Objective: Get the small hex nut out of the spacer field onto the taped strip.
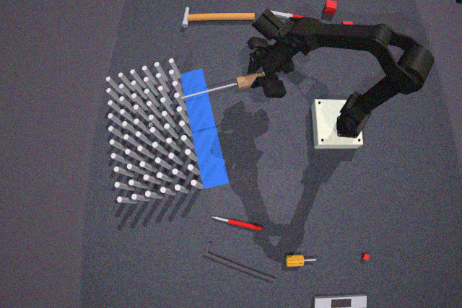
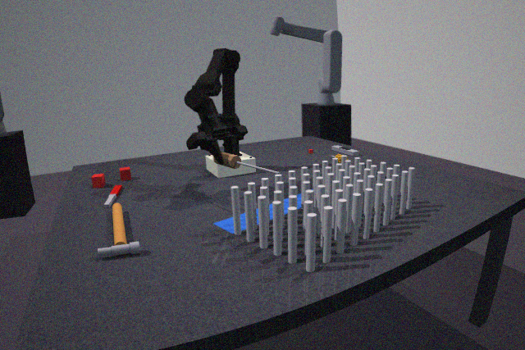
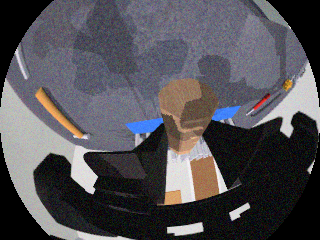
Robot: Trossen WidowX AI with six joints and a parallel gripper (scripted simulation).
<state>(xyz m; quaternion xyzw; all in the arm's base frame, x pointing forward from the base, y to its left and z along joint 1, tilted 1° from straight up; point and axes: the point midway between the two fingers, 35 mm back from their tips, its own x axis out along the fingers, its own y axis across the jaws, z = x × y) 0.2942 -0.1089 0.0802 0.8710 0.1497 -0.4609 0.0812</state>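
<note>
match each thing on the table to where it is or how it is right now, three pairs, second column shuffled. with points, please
1. wooden-handled metal rod tool [image 1: 247,81] [image 2: 229,161] [image 3: 187,102]
2. orange-handled hammer [image 1: 224,16] [image 2: 119,225] [image 3: 59,113]
3. small hex nut [image 1: 150,125]

A. among the standing spacers [image 1: 154,145] [image 2: 310,244]
B. clamped in the fingers
C. lying beyond the spacer field

Pairs: 1-B, 2-C, 3-A
</note>
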